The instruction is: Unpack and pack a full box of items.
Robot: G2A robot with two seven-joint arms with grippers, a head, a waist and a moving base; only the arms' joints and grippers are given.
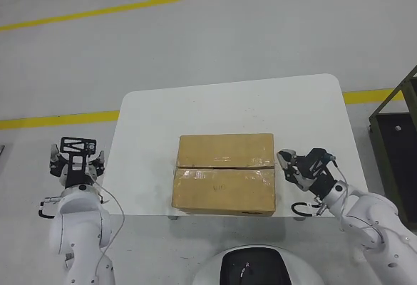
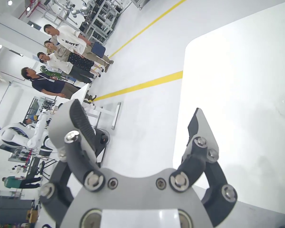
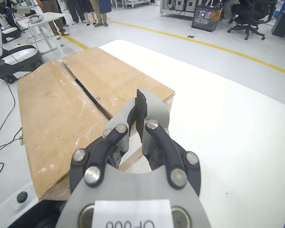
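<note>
Box [image 1: 224, 173] sits mid table [image 1: 294, 107], flaps [image 3: 52, 110] down. R gripper [image 3: 140, 100] — pinched tight, holding nothing — by its right end. L gripper [image 2: 136, 110] wide apart, off table. Best: finger into middle gap [image 3: 90, 96], lift slow.

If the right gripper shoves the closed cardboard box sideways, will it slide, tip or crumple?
The cardboard box is low and wide, flat on the table, so it would likely slide rather than tip. Its closed flaps show a gap at the seam, so they may flex under pressure.
</note>
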